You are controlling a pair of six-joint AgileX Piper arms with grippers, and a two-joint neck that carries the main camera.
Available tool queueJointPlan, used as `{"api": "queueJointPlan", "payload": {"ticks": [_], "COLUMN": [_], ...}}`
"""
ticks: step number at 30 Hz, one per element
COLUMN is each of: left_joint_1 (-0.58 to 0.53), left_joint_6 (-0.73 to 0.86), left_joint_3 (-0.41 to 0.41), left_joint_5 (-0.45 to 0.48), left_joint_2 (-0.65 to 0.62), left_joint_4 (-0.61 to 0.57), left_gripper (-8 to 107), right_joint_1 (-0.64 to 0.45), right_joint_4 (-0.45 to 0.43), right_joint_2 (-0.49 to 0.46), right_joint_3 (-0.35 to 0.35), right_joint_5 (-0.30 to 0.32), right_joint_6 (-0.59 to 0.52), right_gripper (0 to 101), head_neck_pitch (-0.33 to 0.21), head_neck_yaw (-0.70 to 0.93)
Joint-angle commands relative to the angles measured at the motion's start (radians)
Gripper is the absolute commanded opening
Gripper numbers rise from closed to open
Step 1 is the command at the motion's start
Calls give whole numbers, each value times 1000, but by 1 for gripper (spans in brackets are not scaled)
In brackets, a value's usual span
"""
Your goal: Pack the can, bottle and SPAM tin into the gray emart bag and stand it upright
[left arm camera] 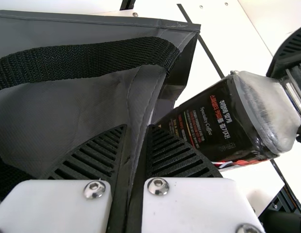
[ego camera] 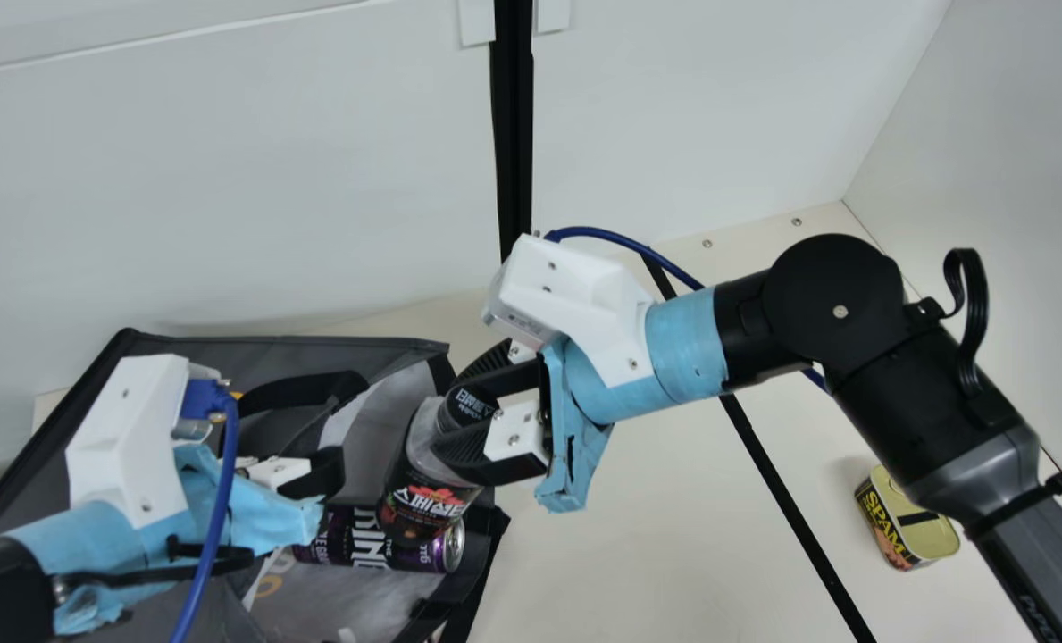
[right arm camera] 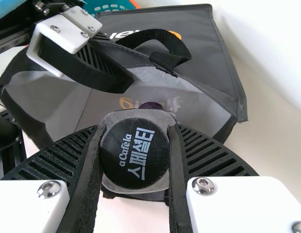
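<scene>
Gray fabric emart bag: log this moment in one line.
right gripper: holding black-labelled bottle by cap | left gripper: shut on bag edge | purple metal can: lying inside bag | yellow metal SPAM tin: outside bag

The bag (ego camera: 280,353) is gray with black edges and a black strap (left arm camera: 107,60). The bottle (ego camera: 419,500) has a black label with red and white letters, and its black cap (right arm camera: 135,154) has white letters. The can (ego camera: 361,542) is purple with white letters. The SPAM tin (ego camera: 928,533) has a yellow top and yellow letters. The desk (ego camera: 629,500) is cream.
</scene>
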Motion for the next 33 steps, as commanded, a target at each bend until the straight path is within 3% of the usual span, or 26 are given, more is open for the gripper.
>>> {"api": "queueJointPlan", "payload": {"ticks": [1,15,33], "left_joint_1": [0,0,0], "left_joint_6": [0,0,0], "left_joint_3": [0,0,0], "left_joint_5": [0,0,0], "left_joint_2": [0,0,0], "left_joint_4": [0,0,0], "left_gripper": [-8,-8,-8], "right_joint_1": [7,95,186], "right_joint_4": [5,57,133], "right_joint_2": [5,57,174], "right_joint_3": [16,107,139], "right_joint_5": [-17,-155,-282], "right_joint_6": [-2,-33,-30], "right_gripper": [0,0,0], "head_neck_pitch": [-23,-23,-23], "head_neck_yaw": [-1,-1,-1]}}
